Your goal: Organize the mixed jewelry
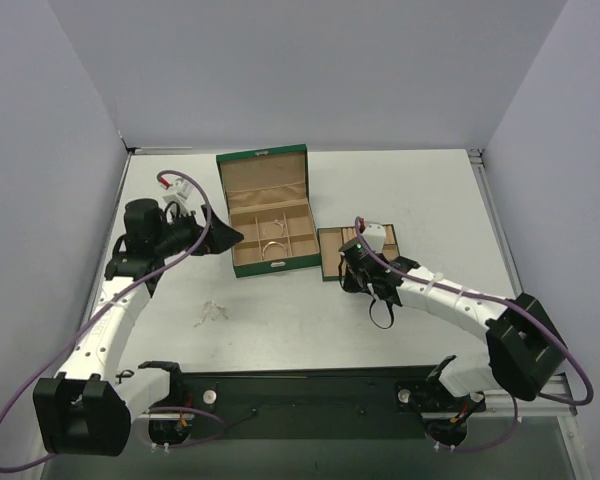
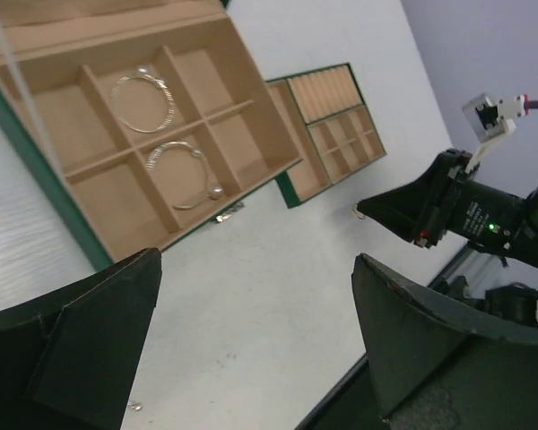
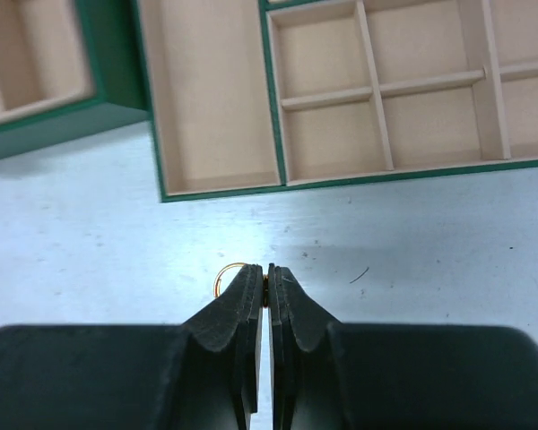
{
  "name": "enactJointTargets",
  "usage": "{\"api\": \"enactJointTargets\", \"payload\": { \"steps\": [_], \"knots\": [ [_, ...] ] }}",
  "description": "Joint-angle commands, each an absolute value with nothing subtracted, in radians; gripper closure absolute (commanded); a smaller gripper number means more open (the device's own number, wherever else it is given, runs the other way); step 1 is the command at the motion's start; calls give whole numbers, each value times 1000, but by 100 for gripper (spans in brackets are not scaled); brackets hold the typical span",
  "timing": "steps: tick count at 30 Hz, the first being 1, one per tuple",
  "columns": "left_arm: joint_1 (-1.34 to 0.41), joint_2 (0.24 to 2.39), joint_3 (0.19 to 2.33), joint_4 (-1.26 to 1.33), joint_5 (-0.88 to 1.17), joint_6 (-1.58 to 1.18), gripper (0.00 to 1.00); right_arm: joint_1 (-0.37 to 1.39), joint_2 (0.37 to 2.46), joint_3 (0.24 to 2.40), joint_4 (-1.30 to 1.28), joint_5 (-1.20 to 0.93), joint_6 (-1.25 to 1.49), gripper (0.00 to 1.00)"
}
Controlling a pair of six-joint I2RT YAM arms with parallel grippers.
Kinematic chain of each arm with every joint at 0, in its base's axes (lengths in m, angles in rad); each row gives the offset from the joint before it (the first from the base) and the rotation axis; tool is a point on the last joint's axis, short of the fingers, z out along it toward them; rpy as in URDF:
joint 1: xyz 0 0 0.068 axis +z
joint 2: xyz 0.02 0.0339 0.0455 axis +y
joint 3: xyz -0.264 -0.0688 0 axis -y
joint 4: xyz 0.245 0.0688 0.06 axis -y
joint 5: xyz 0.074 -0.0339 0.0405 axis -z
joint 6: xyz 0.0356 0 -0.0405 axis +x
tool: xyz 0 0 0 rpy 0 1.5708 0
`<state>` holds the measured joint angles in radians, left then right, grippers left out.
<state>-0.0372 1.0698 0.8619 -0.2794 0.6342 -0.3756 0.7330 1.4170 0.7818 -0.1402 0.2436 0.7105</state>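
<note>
gold wire glints at the tips of the right gripper (image 3: 264,273). its two dark fingers are pressed together on the gold ring (image 3: 226,268), and most of the little hoop sticks out to one side of the pinch. it's low over the white table (image 1: 280,330), and whether the ring touches the surface i cannot tell. that pinch sits just off the near edge of the small green tray (image 3: 386,176), with its tan compartments filling the top of the right wrist view.

over on the other side, the left gripper (image 2: 255,269) hangs with its fingers spread wide and nothing between them, close to the left side of the open green box (image 1: 265,185). inside the box, two silvery hoops lie in adjoining cells: a beaded bangle (image 2: 173,100) in one, the other beaded bangle (image 2: 215,191) in the next, nearer the front wall.

out on the tabletop, the pale chain (image 1: 212,312) lies in a loose tangle in front of the box, towards the left arm and well apart from both grippers.
</note>
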Motion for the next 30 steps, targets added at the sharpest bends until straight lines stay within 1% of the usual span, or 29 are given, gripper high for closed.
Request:
{"api": "enactJointTargets", "payload": {
  "steps": [1, 3, 4, 8, 10, 17, 24, 26, 30],
  "knots": [
    [-185, 1071, 802, -46, 712, -540, 3, 738, 1293, 758, -86, 233, 686, 100],
    [-268, 1081, 784, 29, 660, -592, 3, 745, 1240, 739, -43, 235, 684, 100],
    [-358, 1092, 781, 47, 603, -604, 3, 750, 1221, 717, -28, 233, 683, 100],
    [-489, 1161, 769, 145, 526, -690, 3, 770, 1144, 667, 47, 236, 660, 100],
    [-514, 1218, 762, 185, 529, -735, 3, 790, 1109, 655, 70, 247, 644, 100],
    [-633, 1363, 756, 310, 485, -854, 10, 828, 1028, 583, 172, 270, 604, 100],
    [-712, 1457, 801, 348, 476, -870, 19, 854, 1017, 572, 219, 275, 584, 100],
    [-721, 1477, 804, 365, 471, -877, 20, 862, 1017, 572, 230, 276, 583, 100],
    [-735, 1505, 807, 393, 465, -899, 24, 870, 1017, 568, 238, 278, 581, 100]
  ]
}}
